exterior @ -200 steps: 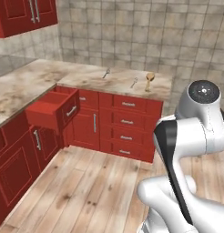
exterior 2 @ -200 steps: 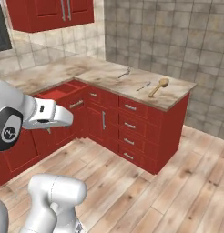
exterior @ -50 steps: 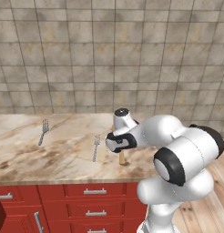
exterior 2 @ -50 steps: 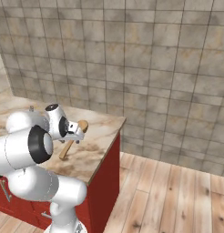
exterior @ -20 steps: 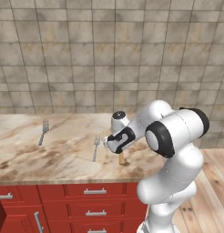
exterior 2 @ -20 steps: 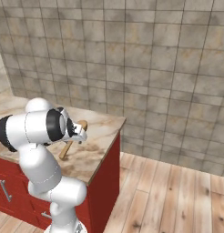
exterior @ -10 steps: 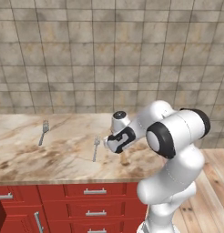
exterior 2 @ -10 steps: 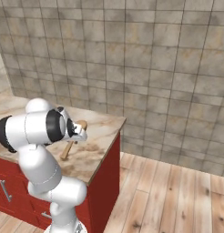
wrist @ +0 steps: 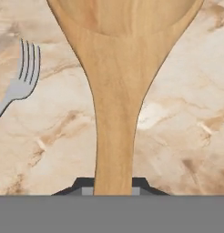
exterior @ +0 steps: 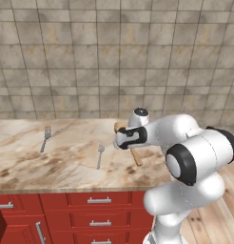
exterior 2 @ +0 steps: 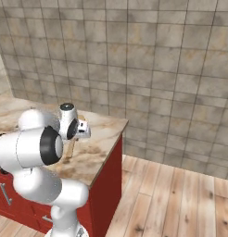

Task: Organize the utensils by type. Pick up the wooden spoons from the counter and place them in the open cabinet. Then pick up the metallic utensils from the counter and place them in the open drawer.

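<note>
1. Hand view: wooden spoon (wrist: pixel 114 104) runs straight up from between the two dark tips, bowl far end. The hand (wrist: pixel 113 185) is narrowed onto the handle, apparently gripping it; lift not confirmed, since the spoon looks level with the counter (wrist: pixel 186 136).
2. Left base view: hand (exterior: pixel 131 144) sits low over the counter's right part, spoon (exterior: pixel 136 157) handle poking out toward the near edge.
3. Risk: the grip looks to sit partway along the handle. The heavy bowl could pivot the spoon downward on lifting, or slip it out during a wide swing to the cabinet.
4. Risk: nearest fork (exterior: pixel 99 155) lies just left of the spoon. A dragged lift could sweep it; second fork (exterior: pixel 44 138) is well apart, far left.
</note>
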